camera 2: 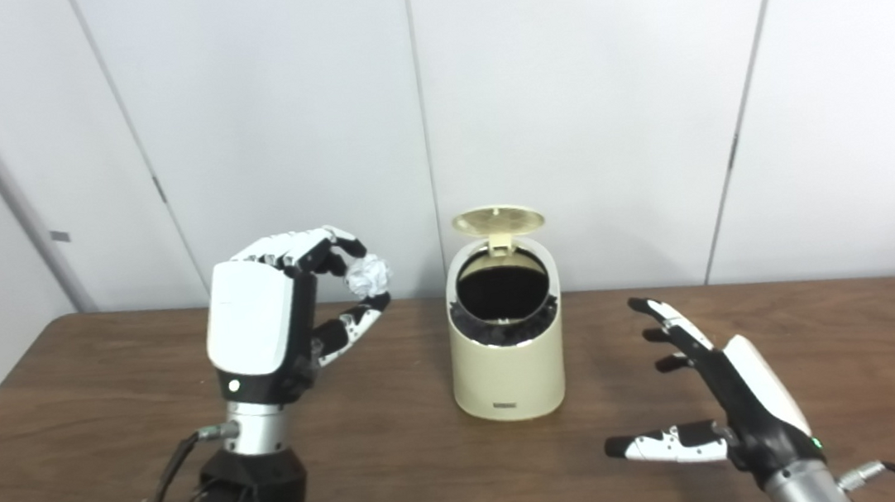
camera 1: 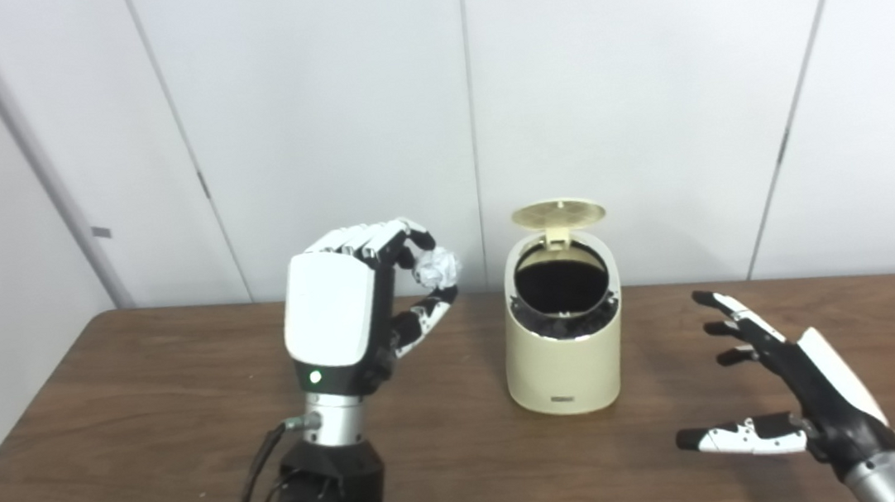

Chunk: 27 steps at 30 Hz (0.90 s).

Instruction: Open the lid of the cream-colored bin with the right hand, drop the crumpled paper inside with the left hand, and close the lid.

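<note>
At frame centre the cream-colored bin (camera 1: pixel 564 347) stands with its lid (camera 1: pixel 558 213) up; left of it, raised, the left hand (camera 1: pixel 354 311) pinches the crumpled paper (camera 1: pixel 436 268); the right hand (camera 1: pixel 795 389), lower right, is spread wide and empty; the drop seems next, calling for carrying the paper rightward over the mouth.

We cannot see into the bin (camera 1: pixel 565 355): its inside is black. The fingers (camera 1: pixel 380 245) of the left hand (camera 1: pixel 337 312) cover part of the paper ball (camera 1: pixel 437 267). Both forearms are cut off at the bottom edge, and the bench (camera 1: pixel 144 449) runs past every side but the top.
</note>
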{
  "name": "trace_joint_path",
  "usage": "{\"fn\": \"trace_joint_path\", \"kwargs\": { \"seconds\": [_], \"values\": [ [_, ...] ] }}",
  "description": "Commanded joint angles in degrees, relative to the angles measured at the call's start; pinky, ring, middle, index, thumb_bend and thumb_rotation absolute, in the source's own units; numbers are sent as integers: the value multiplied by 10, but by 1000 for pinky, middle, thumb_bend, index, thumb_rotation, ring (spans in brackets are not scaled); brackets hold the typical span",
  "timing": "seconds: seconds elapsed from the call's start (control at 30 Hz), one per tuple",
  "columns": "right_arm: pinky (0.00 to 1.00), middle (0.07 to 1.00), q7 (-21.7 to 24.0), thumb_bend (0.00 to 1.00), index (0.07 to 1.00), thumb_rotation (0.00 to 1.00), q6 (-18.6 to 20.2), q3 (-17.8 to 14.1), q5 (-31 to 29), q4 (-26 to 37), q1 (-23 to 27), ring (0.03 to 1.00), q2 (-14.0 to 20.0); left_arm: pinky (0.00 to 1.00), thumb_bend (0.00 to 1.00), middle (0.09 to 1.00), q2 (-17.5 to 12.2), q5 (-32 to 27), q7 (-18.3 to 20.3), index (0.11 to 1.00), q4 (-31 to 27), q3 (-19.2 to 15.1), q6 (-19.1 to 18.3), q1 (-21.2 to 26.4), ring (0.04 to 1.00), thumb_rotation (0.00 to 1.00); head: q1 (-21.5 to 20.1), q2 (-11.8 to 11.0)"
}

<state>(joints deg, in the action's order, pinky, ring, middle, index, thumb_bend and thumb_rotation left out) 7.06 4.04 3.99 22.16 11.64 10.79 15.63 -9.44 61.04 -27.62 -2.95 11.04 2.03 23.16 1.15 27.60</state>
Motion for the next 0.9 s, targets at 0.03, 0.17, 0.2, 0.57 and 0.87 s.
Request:
{"fn": "trace_joint_path", "kwargs": {
  "seconds": [0.03, 0.17, 0.2, 0.57, 0.87],
  "values": [
    [700, 949, -8, 828, 899, 180, -11, 1, -3, 20, 19, 856, -7, 369, 519, 417, 5, -4, -22, 523, 8, 8, 16, 31, 399, 0, -11, -2],
    [694, 948, -7, 831, 902, 164, -8, 5, 9, 27, 19, 849, -9, 416, 519, 421, 10, -7, -32, 525, 35, 19, 26, 41, 415, 0, -30, -7],
    [706, 949, -7, 827, 904, 169, -7, 6, 12, 30, 20, 853, -9, 430, 519, 422, 11, -9, -35, 526, 42, 21, 29, 44, 421, 0, -32, -8],
    [703, 948, -8, 832, 906, 208, -2, 8, 26, 30, 24, 855, -15, 394, 519, 415, 29, -30, -42, 524, 112, 43, 44, 86, 442, 0, -58, -14],
    [718, 949, -9, 833, 905, 202, -3, 7, 33, 32, 19, 863, -21, 379, 519, 417, 35, -32, -47, 523, 151, 64, 43, 117, 441, 0, -66, -16]
  ]
}}
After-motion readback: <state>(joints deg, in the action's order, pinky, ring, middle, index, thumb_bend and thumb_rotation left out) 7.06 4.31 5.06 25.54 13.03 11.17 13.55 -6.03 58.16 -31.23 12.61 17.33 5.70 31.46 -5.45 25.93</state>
